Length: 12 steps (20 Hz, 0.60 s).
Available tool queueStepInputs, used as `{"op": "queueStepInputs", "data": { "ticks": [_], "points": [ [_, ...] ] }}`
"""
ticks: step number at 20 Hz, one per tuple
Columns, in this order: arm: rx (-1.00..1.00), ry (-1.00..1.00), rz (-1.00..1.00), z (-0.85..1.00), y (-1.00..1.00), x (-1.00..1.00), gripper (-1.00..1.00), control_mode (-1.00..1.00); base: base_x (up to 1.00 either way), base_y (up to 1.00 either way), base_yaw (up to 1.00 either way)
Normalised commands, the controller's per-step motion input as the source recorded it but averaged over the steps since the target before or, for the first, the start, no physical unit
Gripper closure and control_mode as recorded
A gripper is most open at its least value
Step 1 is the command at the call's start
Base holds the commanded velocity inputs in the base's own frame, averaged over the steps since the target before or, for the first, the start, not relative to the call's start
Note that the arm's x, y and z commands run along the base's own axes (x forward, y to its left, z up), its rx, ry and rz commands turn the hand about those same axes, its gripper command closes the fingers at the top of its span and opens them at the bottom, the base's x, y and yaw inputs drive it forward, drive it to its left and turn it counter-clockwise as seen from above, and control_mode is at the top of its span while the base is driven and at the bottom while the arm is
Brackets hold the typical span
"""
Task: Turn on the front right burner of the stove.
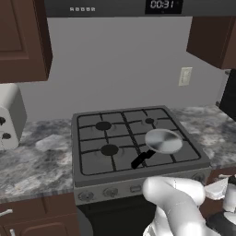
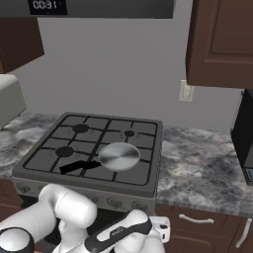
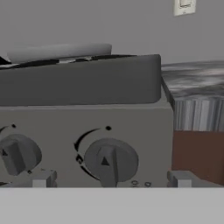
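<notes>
Grey wall and marbled surface frame the stove [image 3: 83, 87]. Its rightmost knob [image 3: 111, 161] lies dead ahead of the gripper [image 3: 110, 180], between the spread fingers [image 3: 43, 178] — jaws open, empty. Up beyond it, the front right burner [image 1: 173, 152] sits under a pan [image 1: 162, 141] — a straight push forward should reach the knob.

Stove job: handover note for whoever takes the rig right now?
Gripper: low at the stove front panel, fingertips spread either side of the rightmost knob, not closed on it.
Front right burner: under a steel pan with a black handle; no flame visible.
Done: approach and lining up on the knob.
Left: close on the knob, turn it, check that the burner lights.
</notes>
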Motion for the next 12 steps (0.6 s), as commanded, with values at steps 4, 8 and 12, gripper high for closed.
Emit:
{"op": "queueStepInputs", "data": {
  "ticks": [4,8,12],
  "points": [
    [0.02,-0.05,-0.09,-0.11,0.04,0.04,-1.00,-1.00,0.00,0.00,0.00],
    [0.02,-0.08,-0.06,-0.12,0.02,0.20,-1.00,-1.00,0.00,0.00,0.00],
    [0.00,-0.08,-0.03,-0.17,0.02,0.31,-1.00,-1.00,0.00,0.00,0.00]
  ]
}}
